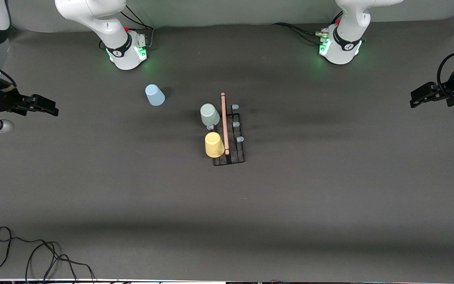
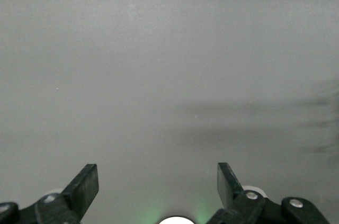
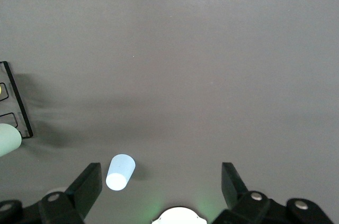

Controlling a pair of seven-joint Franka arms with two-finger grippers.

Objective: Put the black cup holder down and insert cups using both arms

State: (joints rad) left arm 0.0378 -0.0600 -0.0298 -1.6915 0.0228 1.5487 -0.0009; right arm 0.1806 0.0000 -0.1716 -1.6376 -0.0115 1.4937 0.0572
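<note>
robot lab | two fixed arms | grey table cover

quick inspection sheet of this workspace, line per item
surface: dark grey table, bare cloth
job's things: black cup holder mid-table; grey-green cup and yellow cup on its prongs; light blue cup loose on the table, toward the right arm's end
clutter: nothing seen
grippers: left gripper open, empty, waiting at the left arm's end; right gripper open, empty, at the right arm's end
cables: black loops at the table edge nearest the front camera; leads at both bases
surroundings: grey backdrop
</note>
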